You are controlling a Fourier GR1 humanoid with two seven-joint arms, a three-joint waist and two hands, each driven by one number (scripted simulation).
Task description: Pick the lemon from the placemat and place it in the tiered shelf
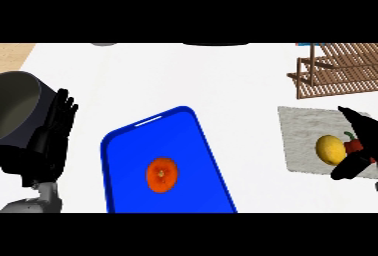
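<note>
Head view, left to right. Far left: dark round pot (pixel 16 107), cut off by the frame edge. Just beside it the left hand (pixel 53 132), fingers straight and up, holding nothing, resting near the left edge. Not involved in the job as far as I can judge.

Centre: blue tray (pixel 125 165) lying slanted on the white counter (pixel 221 80), one orange fruit (pixel 162 174) sitting on it. Distractor, not the task's thing.

Right: grey placemat (pixel 303 145) with the lemon (pixel 332 149) on it, near the mat's middle. A small red pepper-like item with a green stem (pixel 354 144) is touching or just beside the lemon; partly hidden, hard to call. Right hand (pixel 356 155) is nearing the lemon from the right edge, one dark digit above it, one below, so they bracket the fruit. Fingers are apart and curving toward it; whether they actually contact the lemon, cannot tell.

Upper right: wooden tiered shelf (pixel 336 70), well apart from the lemon, nothing visible in it.

Progress: early. Reach looks still under way, grasp is yet to come. Lemon not lifted as far as visible. Left: finish the reach, close, lift, carry up to the shelf, set down, release.
</note>
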